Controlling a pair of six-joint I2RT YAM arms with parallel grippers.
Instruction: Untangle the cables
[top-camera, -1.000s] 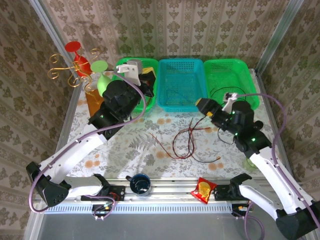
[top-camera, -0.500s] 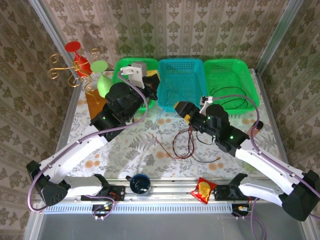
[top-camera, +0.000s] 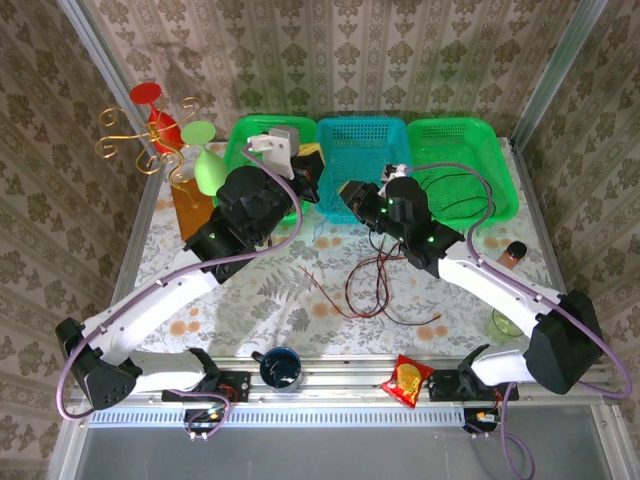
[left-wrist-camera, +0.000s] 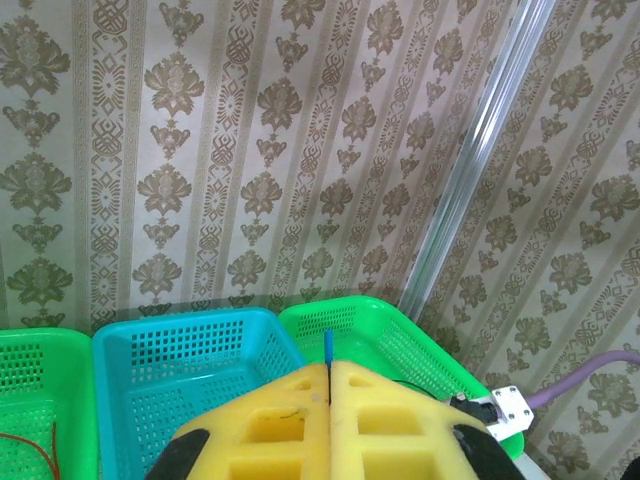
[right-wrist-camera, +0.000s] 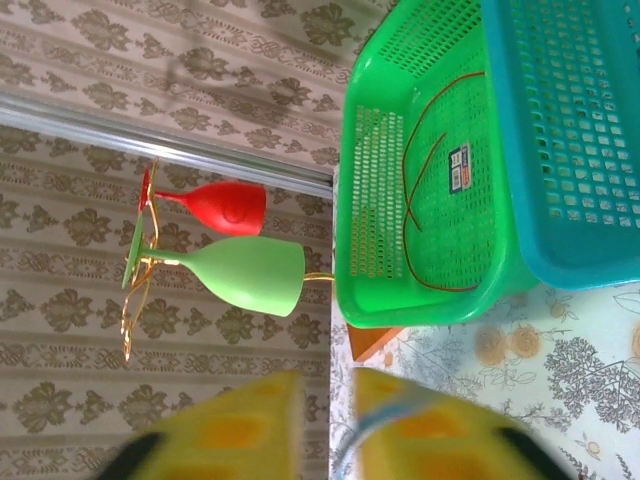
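Observation:
My left gripper (top-camera: 312, 187) hovers over the seam between the left green basket (top-camera: 240, 135) and the blue basket (top-camera: 365, 128). It is shut on the blue cable (left-wrist-camera: 327, 345), whose tip pokes up between the yellow pads of the left gripper (left-wrist-camera: 330, 368). The blue cable (top-camera: 319, 226) hangs down from there. My right gripper (top-camera: 347, 193) sits just right of it, facing left. In the right wrist view the right gripper (right-wrist-camera: 330, 385) is blurred, its jaws nearly together, with the blue cable (right-wrist-camera: 400, 402) curving across one pad. Red and black cables (top-camera: 370, 285) lie looped on the table.
A black cable (top-camera: 455, 190) lies in the right green basket (top-camera: 460, 125), and a red cable (right-wrist-camera: 420, 200) in the left one. Red and green glasses (top-camera: 175, 125) hang on a gold rack. Mug (top-camera: 280, 368), snack packet (top-camera: 408, 380) and green cup (top-camera: 505, 322) stand near the front.
My right arm swung left from the right green basket to beside the left gripper, and its jaws went from wide open to nearly together. The left gripper drifted slightly right.

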